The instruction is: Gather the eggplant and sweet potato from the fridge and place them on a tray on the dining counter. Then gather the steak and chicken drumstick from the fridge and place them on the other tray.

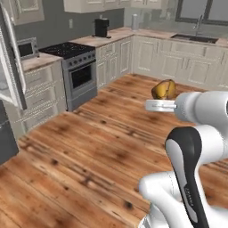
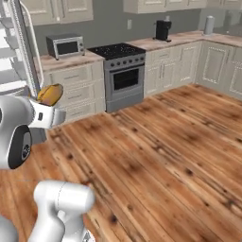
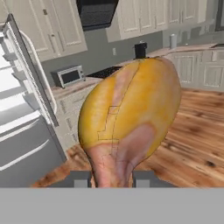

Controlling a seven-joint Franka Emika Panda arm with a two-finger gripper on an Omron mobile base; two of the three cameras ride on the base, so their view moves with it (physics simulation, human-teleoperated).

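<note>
Centre frame, my gripper (image 3: 112,178) pinches the chicken drumstick (image 3: 131,118) by its narrow end; it could slip mid-carry.

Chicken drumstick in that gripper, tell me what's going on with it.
The gripper is shut on the chicken drumstick, holding it up in the air above the wooden floor. The fridge stands open off to one side. The stove and the cream cabinets sit along the wall beyond.
</note>
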